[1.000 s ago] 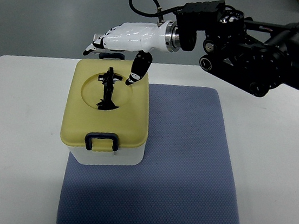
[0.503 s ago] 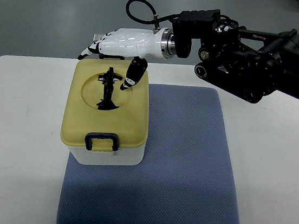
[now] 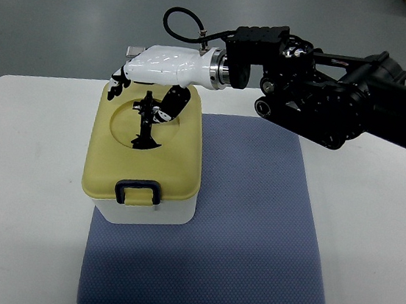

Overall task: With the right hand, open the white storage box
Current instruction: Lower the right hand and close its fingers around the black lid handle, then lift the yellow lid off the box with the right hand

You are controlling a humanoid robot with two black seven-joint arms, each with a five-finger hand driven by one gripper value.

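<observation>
Overhead, glossy right hand (image 3: 157,72), rounded yellow lid (image 3: 147,145)

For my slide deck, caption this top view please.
Right hand above the yellow lid of the white storage box.

A box (image 3: 145,167) is sitting on the left part of a mat (image 3: 246,224) that is lying across a table (image 3: 20,196). The right hand (image 3: 157,72) is reaching in from the right, hanging over the rear of the box's lid (image 3: 114,148), above the handle (image 3: 146,121) at the lid's centre. A latch (image 3: 138,191) is sitting at the box's front edge.
</observation>
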